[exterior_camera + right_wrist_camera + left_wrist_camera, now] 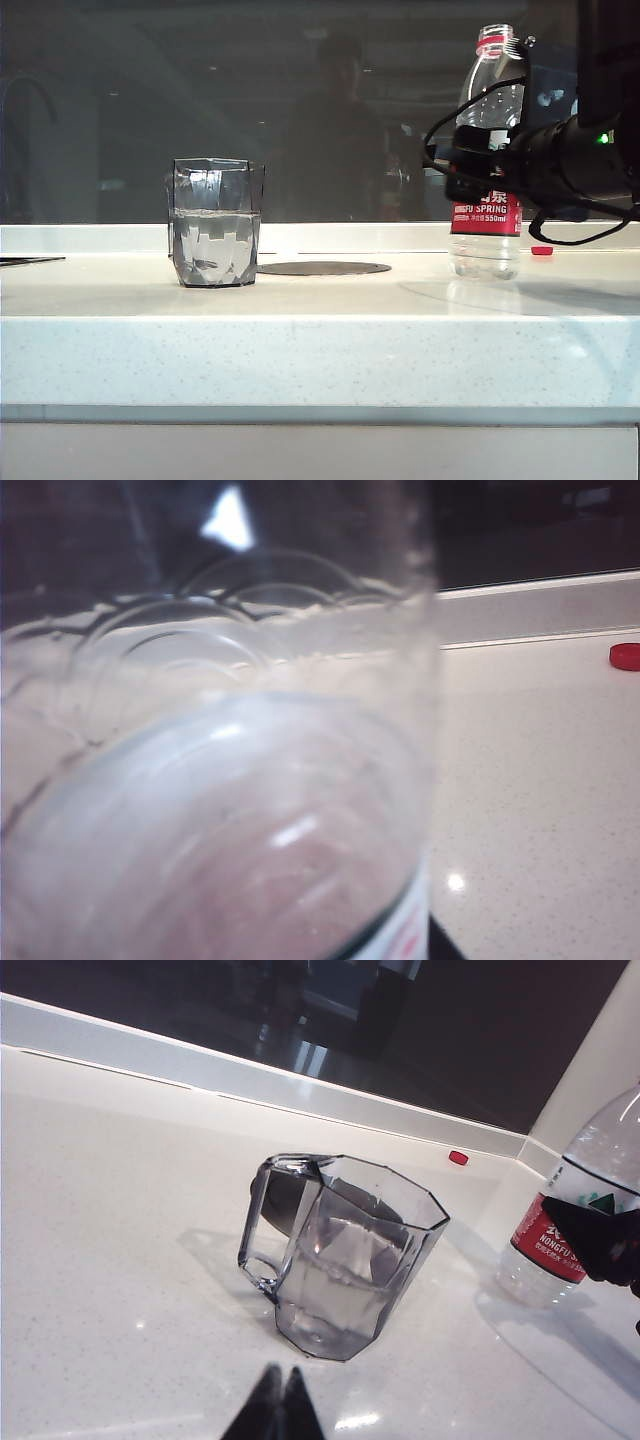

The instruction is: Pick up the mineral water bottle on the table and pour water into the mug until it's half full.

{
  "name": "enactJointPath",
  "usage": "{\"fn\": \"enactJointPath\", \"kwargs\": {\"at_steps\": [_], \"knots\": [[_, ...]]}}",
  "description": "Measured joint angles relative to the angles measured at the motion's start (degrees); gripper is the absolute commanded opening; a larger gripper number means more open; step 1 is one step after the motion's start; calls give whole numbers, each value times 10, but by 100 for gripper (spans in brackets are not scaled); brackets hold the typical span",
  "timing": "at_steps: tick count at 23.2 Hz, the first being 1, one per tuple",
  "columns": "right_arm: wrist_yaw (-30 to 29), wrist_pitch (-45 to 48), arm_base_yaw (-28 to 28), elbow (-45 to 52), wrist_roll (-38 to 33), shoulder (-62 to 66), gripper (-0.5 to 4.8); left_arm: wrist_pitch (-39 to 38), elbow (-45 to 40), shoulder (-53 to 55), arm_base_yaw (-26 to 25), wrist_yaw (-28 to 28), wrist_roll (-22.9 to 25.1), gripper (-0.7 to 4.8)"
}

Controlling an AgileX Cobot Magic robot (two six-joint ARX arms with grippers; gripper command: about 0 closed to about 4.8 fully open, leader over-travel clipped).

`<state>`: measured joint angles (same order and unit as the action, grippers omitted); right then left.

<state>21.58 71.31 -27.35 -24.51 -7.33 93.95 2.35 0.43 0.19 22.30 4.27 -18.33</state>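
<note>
The wide white speckled stone-like table bears a smoky-grey faceted mug, a flat dark round disc, a clear red-labelled mineral water bottle and a small red cap.

A small red bottle cap lies near the low white ledge under the dark window. A flat dark round disc rests on the surface (thin as a coaster), well apart from the cap.

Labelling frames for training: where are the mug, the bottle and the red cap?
mug [214, 245], exterior view, front wall.
mineral water bottle [486, 212], exterior view, red label.
red cap [458, 1158], left wrist view, its top.
</note>
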Motion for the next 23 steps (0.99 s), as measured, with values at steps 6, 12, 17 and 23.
{"fn": "enactJointPath", "kwargs": {"at_steps": [6,12,17,23], "knots": [[-2,-1,0,-1,0,2,285,0,0,0,0,0,0,-4],[-8,-13,-2,2,-2,2,388,0,0,0,0,0,0,-4],[-9,-16,-2,5,-2,2,435,0,0,0,0,0,0,-4],[-9,-17,-5,36,-2,-17,474,0,0,0,0,0,0,-4]]}}
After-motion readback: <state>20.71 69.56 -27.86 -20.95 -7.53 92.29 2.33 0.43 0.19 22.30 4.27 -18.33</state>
